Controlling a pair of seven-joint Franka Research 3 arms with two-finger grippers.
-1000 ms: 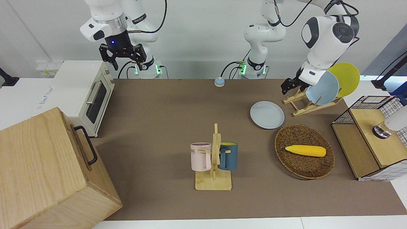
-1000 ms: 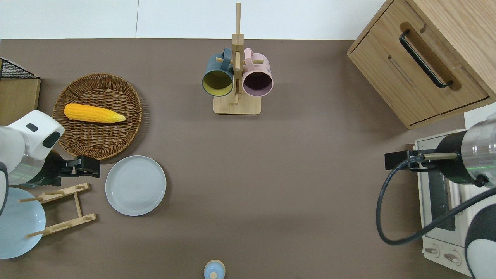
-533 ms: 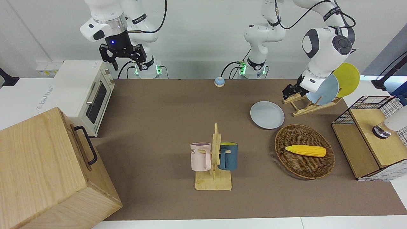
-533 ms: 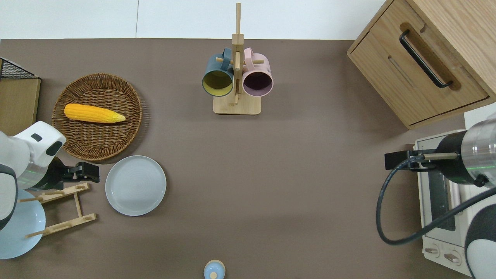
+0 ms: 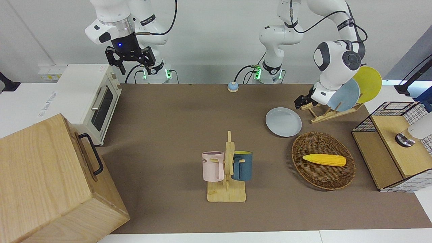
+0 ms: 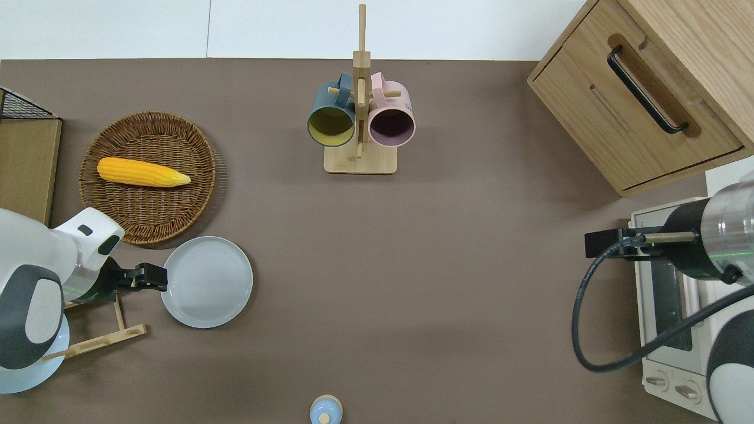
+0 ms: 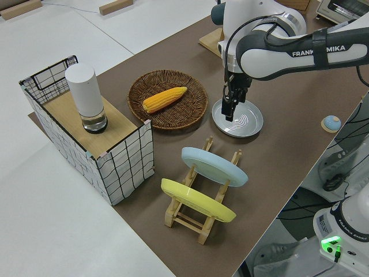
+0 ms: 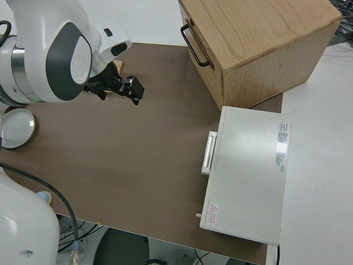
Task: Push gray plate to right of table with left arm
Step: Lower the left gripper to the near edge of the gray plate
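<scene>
Nearest risk, at the left arm [image 6: 35, 277] itself: wrist hanging over the wooden plate rack [image 6: 118, 312], so a low or wide swing likely to knock the rack and spill the sky-blue plate [image 5: 346, 95] and the yellow plate [image 5: 369, 82] leaning in it.

Next, at the left claw [image 6: 160, 277]: still well above the table, short of the rim of the gray plate [image 6: 209, 282] on the side toward the left arm's end. Cannot tell whether apart or together, but not touching the rim yet. If held too high, probably sliding over the low rim without moving anything; if pressing down on the rim, probably tipping the plate.

Gray plate lying flat on the table [image 6: 412, 265], just beside the rack and nearer to the robots than the wicker basket [image 6: 177, 212]. With a push off the plate's middle, likely turning and drifting against the basket, or slipping off the claw.

Right arm [image 5: 114, 20] parked.

Counted, near to far:
- one small blue knob [image 6: 325, 410];
- one plate rack;
- three plates;
- one basket with one corn cob [image 6: 141, 172];
- one mug rack [image 6: 360, 162] with two mugs, dark blue [image 6: 330, 121] and pink [image 6: 392, 121].
</scene>
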